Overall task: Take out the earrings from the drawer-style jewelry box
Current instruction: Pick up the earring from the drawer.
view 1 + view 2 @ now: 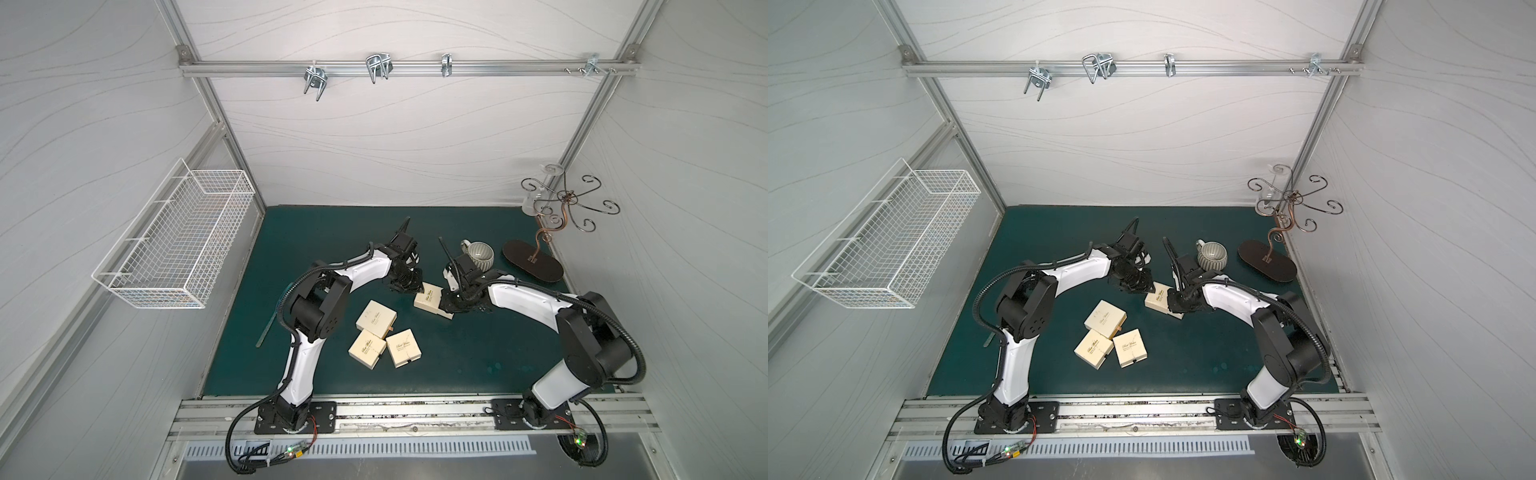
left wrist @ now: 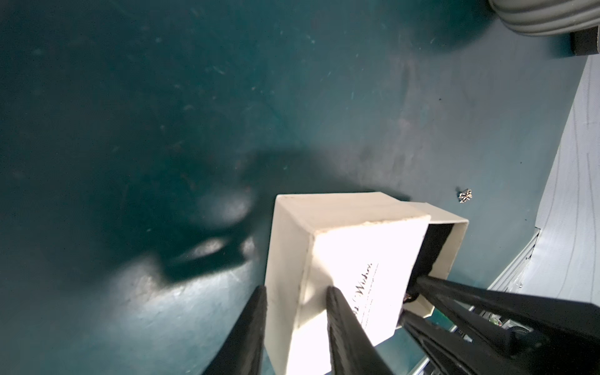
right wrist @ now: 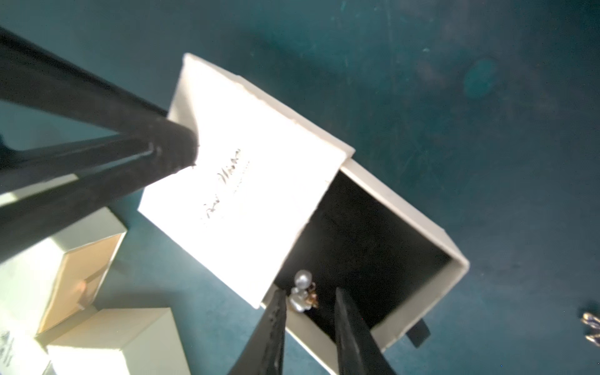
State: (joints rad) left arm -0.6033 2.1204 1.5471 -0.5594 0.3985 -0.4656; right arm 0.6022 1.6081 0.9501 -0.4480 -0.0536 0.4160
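The right gripper [image 3: 310,292] reaches into the pulled-out drawer [image 3: 454,259]. Its fingers stand a little apart, closed on nothing. A pearl earring [image 3: 301,290] lies between them on the black lining, against one finger and clear of the other.

The drawer slides out of a cream jewelry box [image 3: 246,181] whose lid carries script that looks like "Best Wishes". A smaller line under it is too fine to read.

The left gripper [image 2: 295,289] straddles the box's opposite end, slightly parted, with one finger over the lid and one beside the wall. Whether it squeezes cannot be told.

One loose earring [image 2: 465,195] lies on the green tabletop [image 1: 478,365] just beyond the drawer.

Three more cream boxes [image 1: 376,319] [image 1: 368,348] [image 1: 403,347] cluster nearby, so there are four boxes in all.

Farthest away are one ribbed mug [image 1: 478,254] and one hook stand [image 1: 534,262].
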